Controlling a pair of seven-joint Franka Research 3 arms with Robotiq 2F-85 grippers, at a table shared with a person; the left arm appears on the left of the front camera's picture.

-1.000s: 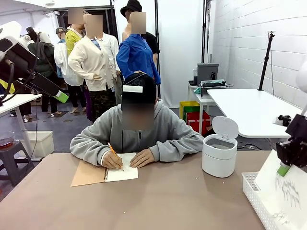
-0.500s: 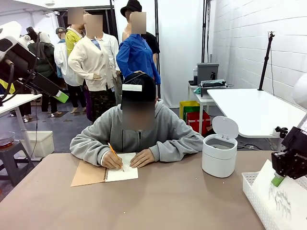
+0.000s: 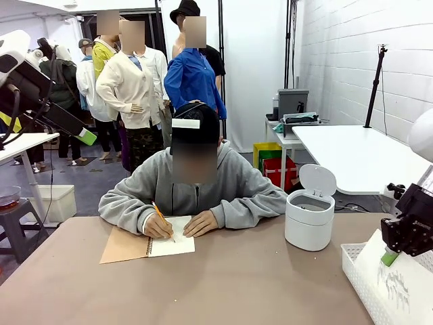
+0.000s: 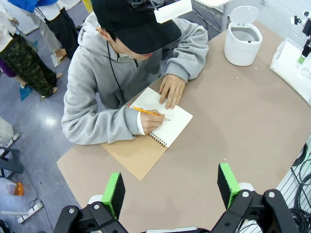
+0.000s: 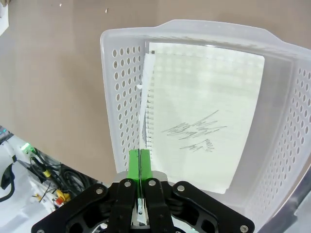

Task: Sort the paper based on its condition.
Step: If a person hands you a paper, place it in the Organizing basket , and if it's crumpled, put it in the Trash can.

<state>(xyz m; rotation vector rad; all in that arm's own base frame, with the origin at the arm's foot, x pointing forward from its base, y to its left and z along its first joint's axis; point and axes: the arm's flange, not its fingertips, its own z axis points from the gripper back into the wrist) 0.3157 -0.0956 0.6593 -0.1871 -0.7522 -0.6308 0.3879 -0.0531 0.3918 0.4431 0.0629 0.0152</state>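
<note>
- right gripper (image 5: 140, 162): pads clamped together on edge of scribbled paper (image 5: 209, 97); sheet lies over white basket (image 5: 116, 87), 4 o'clock on table (image 3: 237, 284), front view
- left gripper (image 4: 171, 187): fingers apart, nothing between; high above table

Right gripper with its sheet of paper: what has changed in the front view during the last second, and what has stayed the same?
The right gripper moved down, lowering the scribbled sheet of paper further into the white basket. It stayed shut on the sheet; nothing was let go. The person kept writing in the notebook, and the bin stayed open.
</note>
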